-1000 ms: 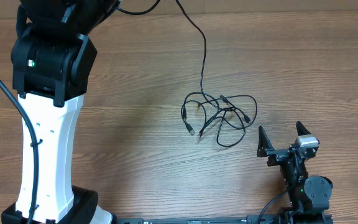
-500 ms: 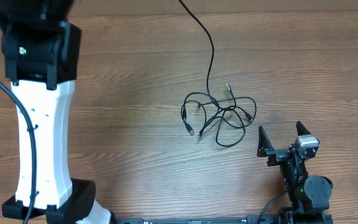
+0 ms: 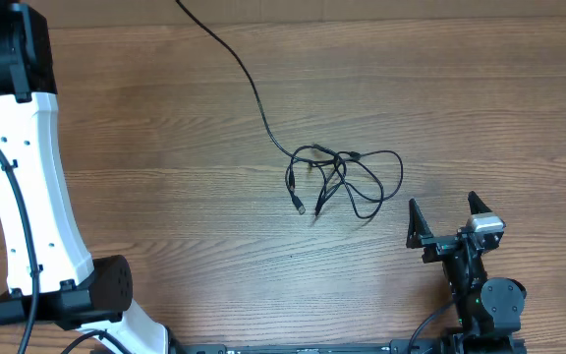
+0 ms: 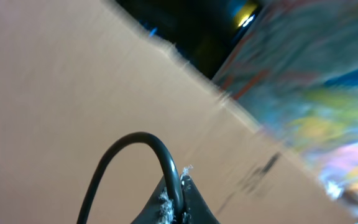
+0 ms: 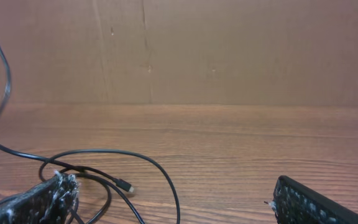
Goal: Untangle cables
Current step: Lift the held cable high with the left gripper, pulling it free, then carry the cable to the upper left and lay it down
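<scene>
- The cables (image 3: 342, 182) lie in one tangle mid-table, near the right gripper (image 3: 450, 221), and the bundle has pulled flatter and tighter in the last second.
- One long cable (image 3: 234, 54) now slants up-left; it ran almost straight up before. It looks to be drawing free.
- The left gripper (image 4: 180, 208) is clamped on that long cable, high above the table (image 3: 480, 88).
- The right gripper sits with jaws spread, holding nothing.
- No writing is legible, and the left wrist view is blurred.

the cables (image 3: 339, 172) are black, the table (image 3: 480, 88) brown with wood grain, the left arm (image 3: 28, 197) white with black joints.
</scene>
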